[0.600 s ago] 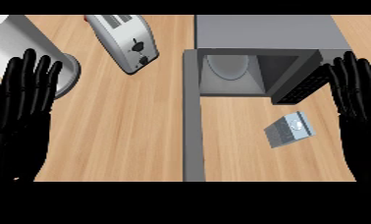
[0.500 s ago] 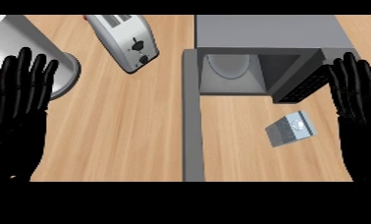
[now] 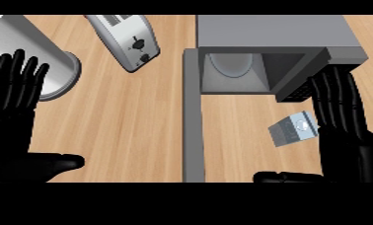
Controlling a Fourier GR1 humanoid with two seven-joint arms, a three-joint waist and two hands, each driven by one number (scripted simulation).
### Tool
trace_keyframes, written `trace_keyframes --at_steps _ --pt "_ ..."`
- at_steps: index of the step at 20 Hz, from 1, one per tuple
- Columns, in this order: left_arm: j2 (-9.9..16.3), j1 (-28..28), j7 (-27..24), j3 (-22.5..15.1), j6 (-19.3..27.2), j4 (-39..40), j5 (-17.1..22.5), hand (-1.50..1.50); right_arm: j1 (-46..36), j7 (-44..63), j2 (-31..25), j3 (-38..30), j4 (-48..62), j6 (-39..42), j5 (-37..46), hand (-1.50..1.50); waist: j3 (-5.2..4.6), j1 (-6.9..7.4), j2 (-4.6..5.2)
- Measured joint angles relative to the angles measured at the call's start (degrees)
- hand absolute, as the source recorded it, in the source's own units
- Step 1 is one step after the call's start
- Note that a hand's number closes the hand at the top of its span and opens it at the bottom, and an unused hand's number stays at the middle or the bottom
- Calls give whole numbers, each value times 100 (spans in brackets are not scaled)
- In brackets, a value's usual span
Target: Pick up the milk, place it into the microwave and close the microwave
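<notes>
A small grey-blue milk carton [image 3: 294, 129] lies on the wooden counter just in front of the microwave [image 3: 273, 54]. The microwave stands at the back right with its door swung open, and its pale inside with a round turntable [image 3: 232, 66] shows. My right hand [image 3: 341, 113] is open, fingers straight and pointing up, right beside the carton's right edge and over the microwave's dark control panel. My left hand [image 3: 20, 95] is open at the far left edge, fingers up, holding nothing.
A silver toaster [image 3: 125, 41] lies at the back centre-left. A tall grey metal cylinder [image 3: 44, 61] stands at the back left by my left hand. The open microwave door [image 3: 192, 115] runs as a grey strip down the middle of the counter.
My right hand has drifted slightly down and toward the carton. The left hand has shifted left, and its thumb has come into view.
</notes>
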Motion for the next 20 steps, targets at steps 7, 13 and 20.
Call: trace_keyframes --at_steps 7,13,20 --pt "-117 878 -105 107 -335 -458 270 -150 587 -38 121 734 -373 -378 188 -150 3 8 2" --pt "-225 1449 -307 132 -605 -716 310 -150 638 -71 141 985 -293 -1051 824 -150 3 19 3" --pt "-390 1871 -476 106 -778 -887 240 -150 614 -492 142 822 304 -1689 1256 -150 4 21 7"
